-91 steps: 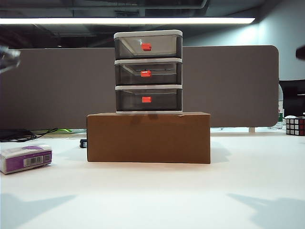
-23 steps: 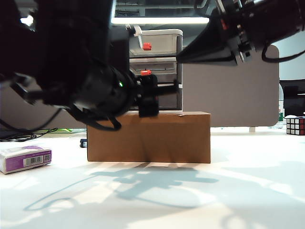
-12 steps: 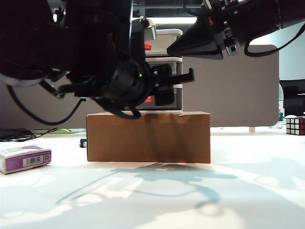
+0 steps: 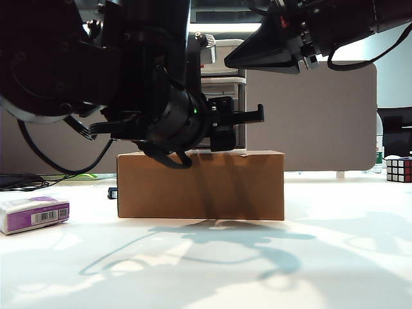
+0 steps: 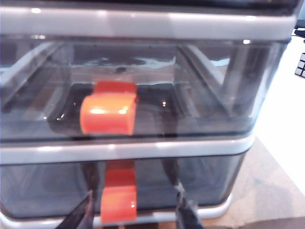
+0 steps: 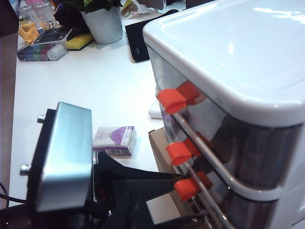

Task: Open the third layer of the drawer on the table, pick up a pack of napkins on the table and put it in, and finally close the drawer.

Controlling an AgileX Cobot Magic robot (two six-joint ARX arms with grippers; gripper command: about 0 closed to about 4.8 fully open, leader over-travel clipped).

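The third layer (image 5: pixel 190 179), the lowest drawer, is shut, flush with the two above it. Its red handle (image 5: pixel 119 202) sticks out at the front. The left gripper (image 5: pixel 132 215) is right in front of it, held level, jaws partly open. One finger (image 5: pixel 78 217) lies to each side of the handle with a gap on both sides, so nothing is gripped. Whether the tips reach the drawer front I cannot tell.

The drawer (image 4: pixel 224 82) stands on top of a brown box (image 4: pixel 244 187), set back from the box's front edge. In the exterior view the left arm hides most of it. The box sits mid-table, towards the far edge.

The right gripper (image 4: pixel 233 63) hangs high over the box's right half, level with the cabinet's top and pointing at it. It shows only as a dark cone, but its own wrist view shows its fingers. Its jaws are shut.

The pack of napkins (image 4: pixel 35 214) lies flat on the table (image 4: pixel 322 257) at the left edge, barcode facing forward, well apart from the box and both grippers. A puzzle cube (image 4: pixel 399 170) sits at the far right edge.
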